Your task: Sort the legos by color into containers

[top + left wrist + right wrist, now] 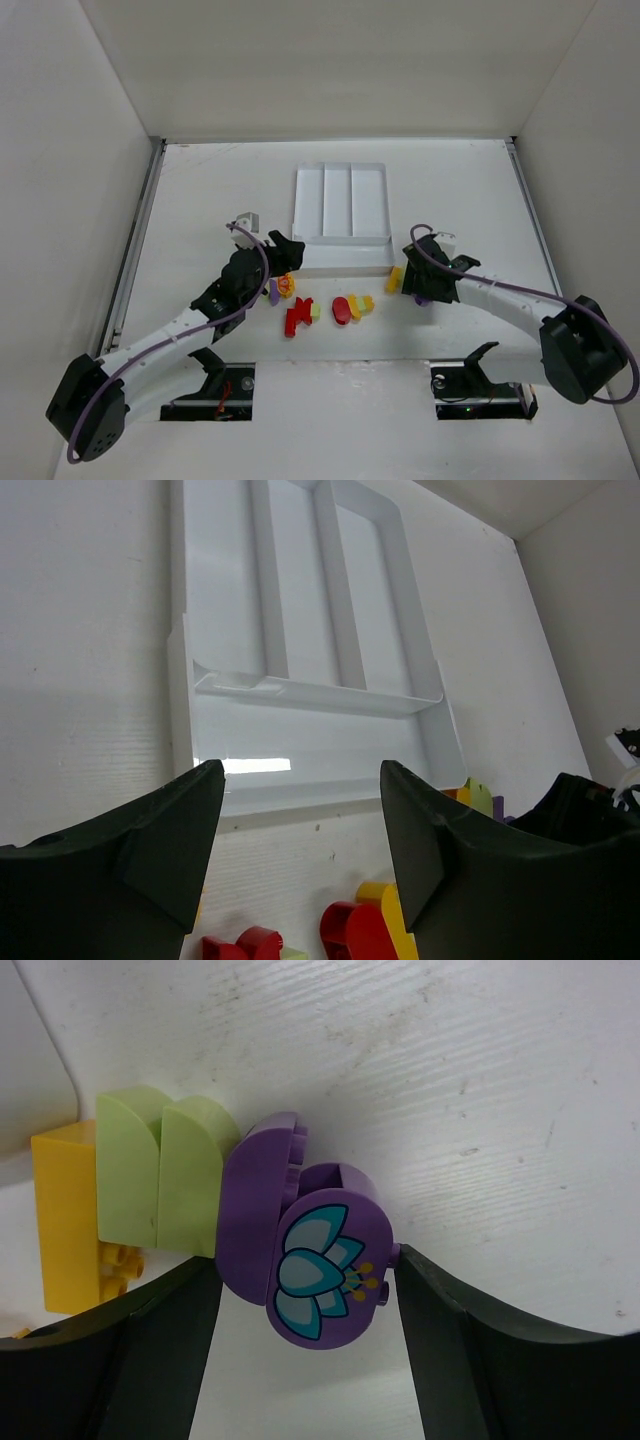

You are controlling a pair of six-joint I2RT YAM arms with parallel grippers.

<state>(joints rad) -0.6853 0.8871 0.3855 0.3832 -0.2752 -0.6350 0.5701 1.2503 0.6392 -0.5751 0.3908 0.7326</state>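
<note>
Left pincer gapes, released and empty. The white tray lies straight ahead, with red bricks just beneath its fingers. Right pincer straddles the purple flower-print brick, but I cannot tell if it is clenched. Light green bricks and a yellow brick crowd beyond one finger.

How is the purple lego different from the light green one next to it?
The purple lego has a blue flower picture on it; the light green lego is plain. The purple lego sits in the gap between the fingers of the right gripper; the light green lego lies off to one side. Both have rounded shapes and lie on the white table.
</note>
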